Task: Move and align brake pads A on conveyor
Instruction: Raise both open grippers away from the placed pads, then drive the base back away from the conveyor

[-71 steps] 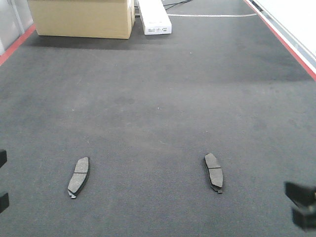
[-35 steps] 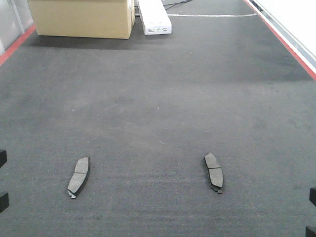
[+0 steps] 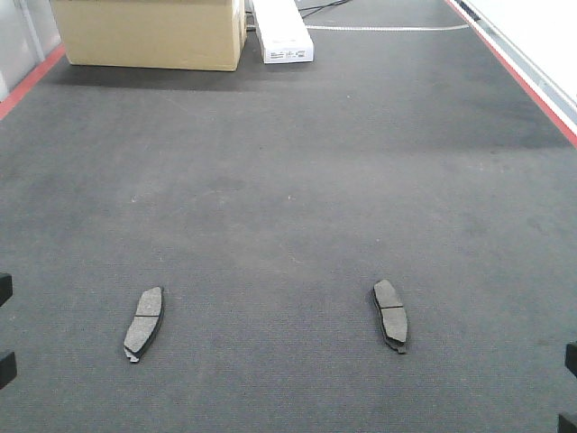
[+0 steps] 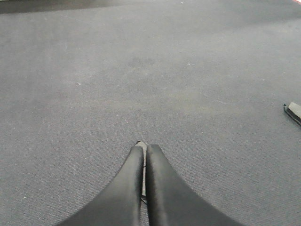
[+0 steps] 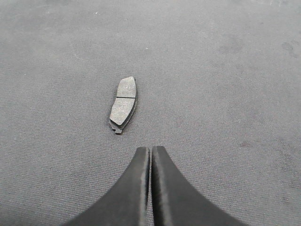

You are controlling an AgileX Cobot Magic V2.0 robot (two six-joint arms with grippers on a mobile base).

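Two brake pads lie friction face up on the dark grey conveyor (image 3: pixel 288 180). The left pad (image 3: pixel 144 323) and the right pad (image 3: pixel 390 313) are both lengthwise and apart. My right gripper (image 5: pixel 150 149) is shut with nothing in it, high above the belt, off to the right of the right pad (image 5: pixel 123 106). My left gripper (image 4: pixel 145 147) is also shut. A thin grey sliver with a dark rim (image 4: pixel 141 143) shows in its slit and past its tips. I cannot tell whether that sliver is held or lies on the belt beneath. A pad end (image 4: pixel 294 111) shows at the right edge of the left wrist view.
A cardboard box (image 3: pixel 149 34) and a white box (image 3: pixel 282 32) stand at the belt's far end. Red edge strips run along the left side (image 3: pixel 27 81) and the right side (image 3: pixel 523 86).
My right gripper has drawn back toward the lower right edge of the front view, and only a sliver of it shows now. The pads and the left arm have not moved.
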